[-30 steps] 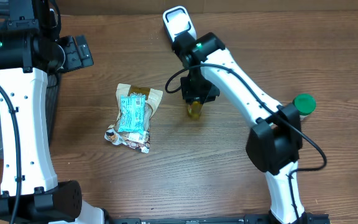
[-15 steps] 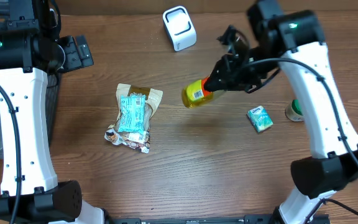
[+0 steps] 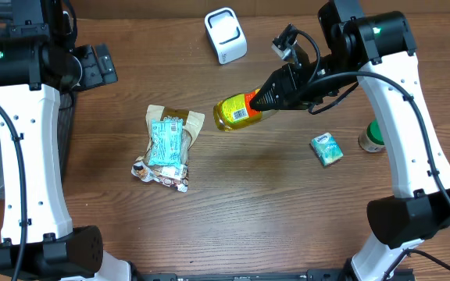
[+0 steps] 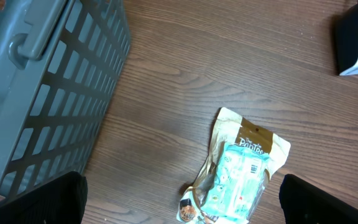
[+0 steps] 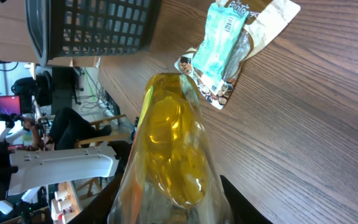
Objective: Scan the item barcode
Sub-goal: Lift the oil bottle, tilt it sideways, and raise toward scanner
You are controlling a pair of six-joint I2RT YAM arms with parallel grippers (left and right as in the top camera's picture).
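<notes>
Step in hand: the right gripper (image 3: 270, 97) is holding the yellow bottle (image 3: 237, 113) in the air and, as I judge it, is bringing it to the scanner (image 3: 225, 35). The pick-up looks done and the scan does not.
Right gripper: it is pinching the bottle at its neck end, the jaws partly closed around it.
Bottle: it is tilted with its base end down, clear of the tabletop (image 3: 287, 211), its body sticking straight out ahead of the fingertips.
Label: a white patch is facing up on the side of the bottle. It is the barcode.
Scanner: it is standing beyond the bottle and off to one side of the right gripper's line, near but not touching.
Left gripper (image 4: 179, 202): it is spread wide and gripping nothing, hanging well apart from the right gripper. The basket (image 4: 36, 93) is beside it and the snack pouch (image 4: 241, 168) is lying on the table off to one side.
Next move: it is calling for a wrist roll so the label patch faces the scanner's window, then a short carry toward it, while keeping the pinch firm.
Bystanders: a small green box (image 3: 326, 148) and a green-lidded jar (image 3: 373, 136) are sitting behind the right gripper, out of the way.
</notes>
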